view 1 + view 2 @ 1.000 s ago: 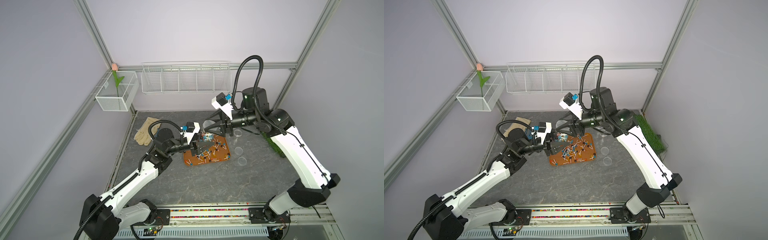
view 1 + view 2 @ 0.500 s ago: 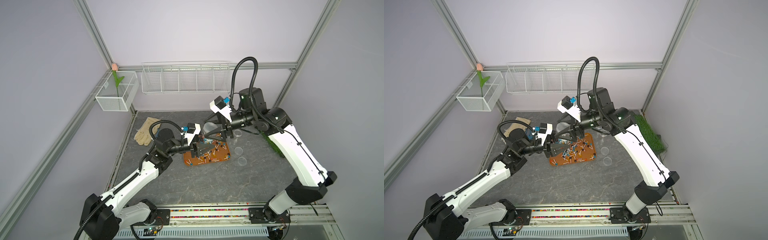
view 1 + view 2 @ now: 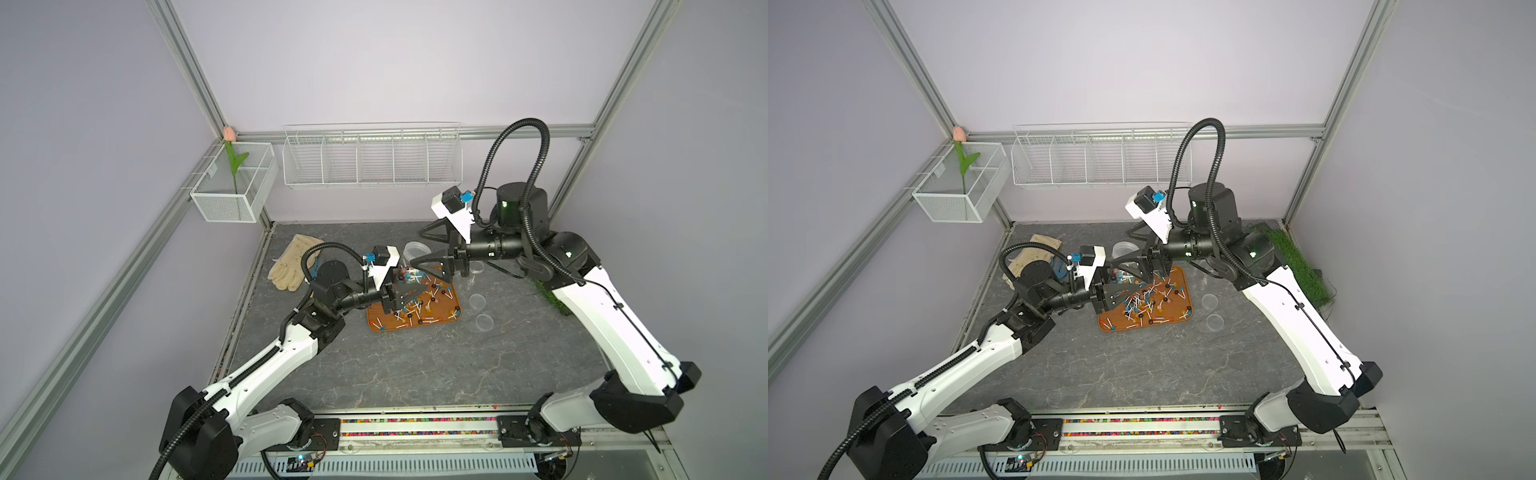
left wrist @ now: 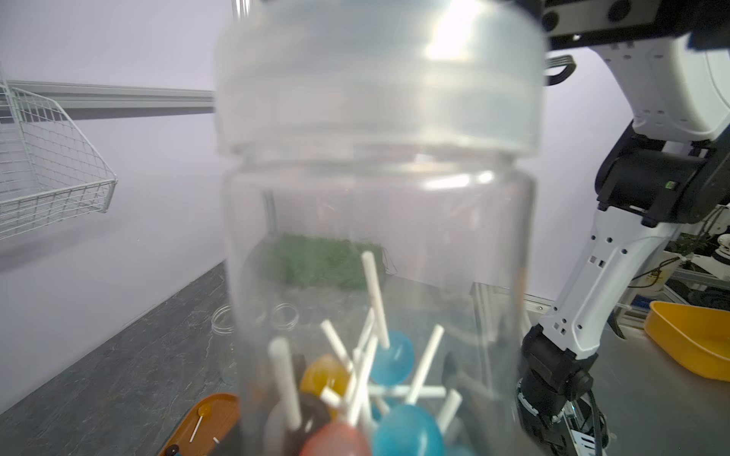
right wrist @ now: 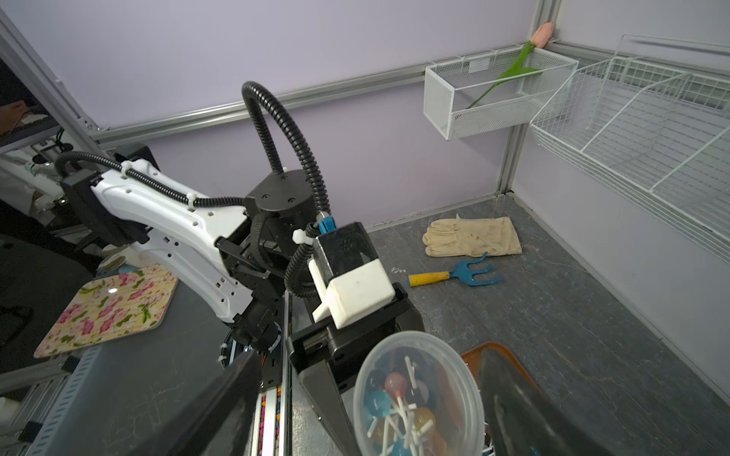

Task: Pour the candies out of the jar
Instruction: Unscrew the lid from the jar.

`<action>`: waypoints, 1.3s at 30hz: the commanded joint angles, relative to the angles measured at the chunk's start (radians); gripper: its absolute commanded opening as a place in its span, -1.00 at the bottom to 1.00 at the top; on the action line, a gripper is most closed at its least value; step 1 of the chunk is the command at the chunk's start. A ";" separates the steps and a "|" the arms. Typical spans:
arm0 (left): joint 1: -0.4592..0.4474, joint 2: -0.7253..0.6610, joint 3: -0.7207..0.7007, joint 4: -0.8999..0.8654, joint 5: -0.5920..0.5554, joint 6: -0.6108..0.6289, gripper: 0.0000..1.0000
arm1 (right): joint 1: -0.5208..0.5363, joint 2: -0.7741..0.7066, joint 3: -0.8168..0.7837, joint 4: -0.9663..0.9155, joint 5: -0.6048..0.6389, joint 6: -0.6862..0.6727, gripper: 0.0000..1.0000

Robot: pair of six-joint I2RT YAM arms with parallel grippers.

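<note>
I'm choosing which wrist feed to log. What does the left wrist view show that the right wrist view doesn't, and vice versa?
Only left wrist: yellow bin, right arm. Only right wrist: glove, blue hand rake, tulip, left arm. Both: the lidded jar, candies inside it, orange tray, wire basket.

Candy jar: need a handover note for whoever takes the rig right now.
Grippers: left gripper shut on the jar, upright at the tray; right gripper open, jaws either side of the lid, not gripping.
Things: candies in the jar; many more loose on the tray.
Done: jar gripped, lid on.
Left: take the lid off, pour out the jar's candies.
</note>
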 commanded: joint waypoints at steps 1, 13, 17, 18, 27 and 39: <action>0.001 -0.011 -0.008 0.040 -0.024 0.010 0.03 | 0.000 -0.017 -0.029 0.060 0.062 0.084 0.77; 0.001 -0.009 -0.021 0.029 -0.082 0.035 0.04 | 0.033 -0.009 -0.037 0.042 0.280 0.272 1.00; 0.001 -0.004 -0.022 0.026 -0.088 0.036 0.05 | 0.056 -0.003 -0.052 0.044 0.332 0.307 0.91; 0.001 -0.003 -0.022 0.026 -0.087 0.036 0.04 | 0.064 0.002 -0.053 0.044 0.340 0.311 0.90; 0.001 -0.008 -0.032 0.019 -0.102 0.042 0.05 | 0.100 0.045 -0.047 0.036 0.362 0.292 0.63; 0.000 -0.017 -0.030 0.013 -0.109 0.046 0.06 | 0.103 0.059 -0.049 0.020 0.360 0.269 0.22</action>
